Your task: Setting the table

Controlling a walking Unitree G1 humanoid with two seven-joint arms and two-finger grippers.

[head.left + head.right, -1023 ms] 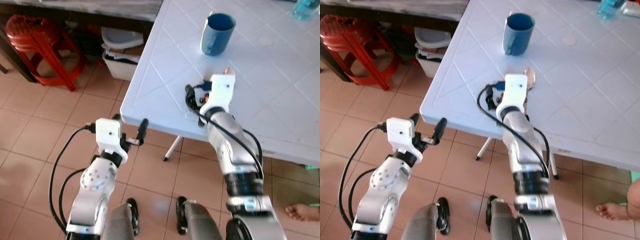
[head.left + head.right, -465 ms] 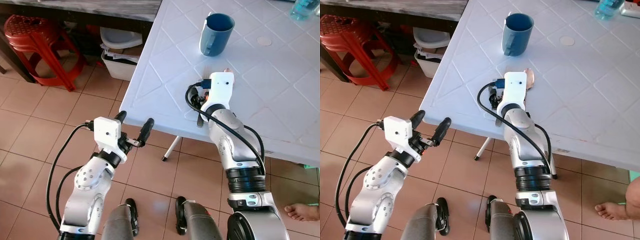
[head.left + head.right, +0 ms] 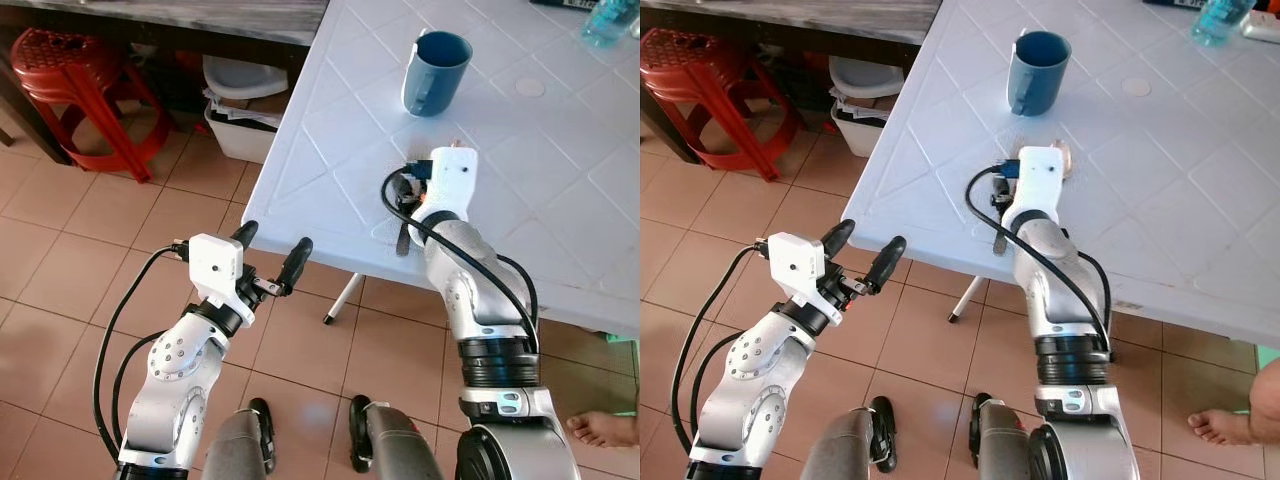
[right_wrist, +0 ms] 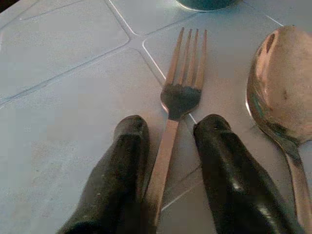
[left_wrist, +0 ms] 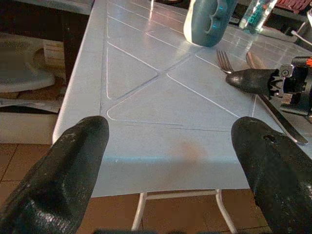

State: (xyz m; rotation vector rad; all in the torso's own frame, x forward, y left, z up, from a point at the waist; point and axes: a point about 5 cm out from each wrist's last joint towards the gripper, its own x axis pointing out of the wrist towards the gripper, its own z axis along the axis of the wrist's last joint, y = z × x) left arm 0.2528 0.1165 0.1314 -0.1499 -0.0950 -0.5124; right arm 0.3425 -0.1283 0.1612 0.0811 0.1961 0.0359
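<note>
The right gripper (image 4: pixel 168 134) is low over the white table (image 3: pixel 560 190), near its front edge, with the fork (image 4: pixel 176 105) lying between its two black fingers (image 4: pixel 124 165). The fingers are narrowly parted, one on each side of the fork's handle — I cannot tell whether they press it or merely flank it. The fork lies flat on the table, its tines pointing towards the blue mug (image 3: pixel 434 72), which stands upright at about 12 o'clock from the gripper, well apart from it. Just beside the fork, at its 3 o'clock, lies a spoon (image 4: pixel 278 92), its bowl level with the tines and its handle running back alongside the gripper's finger. In the head views the fork's handle end (image 3: pixel 401 240) sticks out from under the right wrist towards the table edge.

The left gripper (image 3: pixel 272 255) is off the table, held in the air just in front of the table's near corner, at about 8 o'clock from the right gripper. Its fingers (image 5: pixel 63 175) are spread wide and hold nothing; the wrist camera looks between them across the tabletop to the mug, fork and spoon.

At the table's far right, around 1 o'clock, stands a clear bottle (image 3: pixel 606 18). On the tiled floor (image 3: pixel 60 270) at 10 o'clock is a red stool (image 3: pixel 85 85), and beside it, under a dark bench, a white bin (image 3: pixel 240 115). A person's bare foot (image 3: pixel 600 428) rests on the floor at the lower right — near the robot's right side.
</note>
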